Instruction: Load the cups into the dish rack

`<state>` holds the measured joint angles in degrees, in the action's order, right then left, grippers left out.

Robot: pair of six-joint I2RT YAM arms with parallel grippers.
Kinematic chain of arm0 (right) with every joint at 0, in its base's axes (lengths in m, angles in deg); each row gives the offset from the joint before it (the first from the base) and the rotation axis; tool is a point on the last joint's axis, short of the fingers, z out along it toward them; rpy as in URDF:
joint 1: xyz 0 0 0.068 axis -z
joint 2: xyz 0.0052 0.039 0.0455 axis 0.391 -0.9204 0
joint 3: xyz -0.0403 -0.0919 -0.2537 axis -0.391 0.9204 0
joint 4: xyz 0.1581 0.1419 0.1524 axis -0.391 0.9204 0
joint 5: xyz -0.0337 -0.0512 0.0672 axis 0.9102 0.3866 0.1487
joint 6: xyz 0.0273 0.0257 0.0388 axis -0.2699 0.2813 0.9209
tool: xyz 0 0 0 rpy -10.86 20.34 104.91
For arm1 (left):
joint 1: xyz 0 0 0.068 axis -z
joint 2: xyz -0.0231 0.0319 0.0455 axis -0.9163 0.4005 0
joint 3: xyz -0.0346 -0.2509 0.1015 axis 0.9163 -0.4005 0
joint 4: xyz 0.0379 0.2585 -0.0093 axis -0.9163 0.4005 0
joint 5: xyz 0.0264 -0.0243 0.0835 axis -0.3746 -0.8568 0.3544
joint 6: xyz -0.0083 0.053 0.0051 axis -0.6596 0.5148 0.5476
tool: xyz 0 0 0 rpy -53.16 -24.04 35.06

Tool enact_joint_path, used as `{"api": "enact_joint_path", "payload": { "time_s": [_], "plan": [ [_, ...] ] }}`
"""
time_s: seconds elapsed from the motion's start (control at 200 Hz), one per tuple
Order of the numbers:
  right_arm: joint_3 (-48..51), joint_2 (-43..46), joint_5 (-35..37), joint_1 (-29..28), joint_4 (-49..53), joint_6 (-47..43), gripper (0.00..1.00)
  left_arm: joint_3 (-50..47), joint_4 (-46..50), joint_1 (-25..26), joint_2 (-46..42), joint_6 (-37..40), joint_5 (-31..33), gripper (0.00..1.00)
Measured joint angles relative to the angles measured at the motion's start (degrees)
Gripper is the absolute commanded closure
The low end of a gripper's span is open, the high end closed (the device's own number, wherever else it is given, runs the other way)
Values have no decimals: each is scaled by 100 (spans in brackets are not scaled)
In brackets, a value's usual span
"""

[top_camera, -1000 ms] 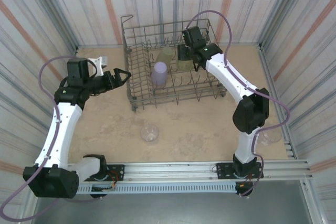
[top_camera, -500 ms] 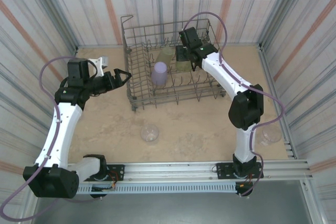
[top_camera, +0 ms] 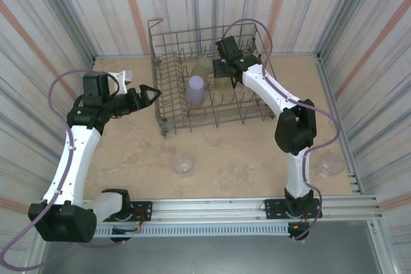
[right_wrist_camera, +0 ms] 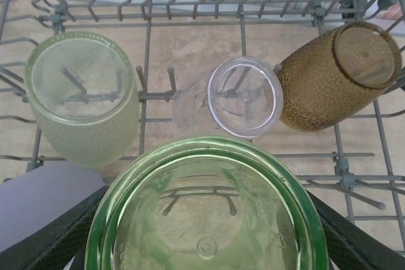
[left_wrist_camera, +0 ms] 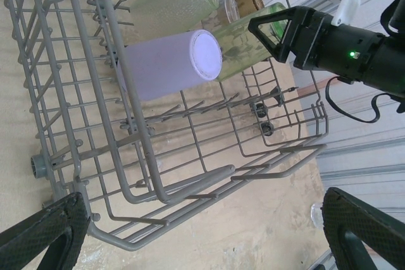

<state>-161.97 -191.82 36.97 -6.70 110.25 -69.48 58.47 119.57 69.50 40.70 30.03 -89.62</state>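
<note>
Nearest the arm bases, a clear tumbler stands on the bare table at about 6 o'clock from its middle. A second clear tumbler sits at about 4 o'clock, just beside the right-hand rail.

At 9 o'clock the left gripper hovers just outside the left wall of the dish rack. Its jaws are spread wide and released, with nothing between them. In its wrist view the dark fingertips frame the rack's near corner.

The dish rack occupies the 12 o'clock part of the table. Inside it, toward its left half, the lavender tumbler sits upside down over the tines, tilted, closed end up. Beyond it, at 12 o'clock, a pale yellow-green tumbler also shows its base upward. At 3 o'clock from that one is a small clear tumbler, and touching it, again at 3 o'clock, the amber tumbler, leaning outward.

The right gripper reaches into the far right part of the rack. Its jaws are clamped on the sides of a green tumbler, base toward the wrist camera. This cup is just beside the lavender one, at 6 o'clock from the clear one.
</note>
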Motion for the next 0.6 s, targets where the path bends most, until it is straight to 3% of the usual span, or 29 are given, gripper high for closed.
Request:
{"api": "enact_joint_path", "payload": {
  "time_s": [0.291,0.601],
  "plan": [
    [-11,-177,-28,0,-11,2,51,0,13,0,-37,0,2,1],
    [-57,-369,-46,11,-20,33,36,0,98,0,-205,-2,4,1]
  ]
}}
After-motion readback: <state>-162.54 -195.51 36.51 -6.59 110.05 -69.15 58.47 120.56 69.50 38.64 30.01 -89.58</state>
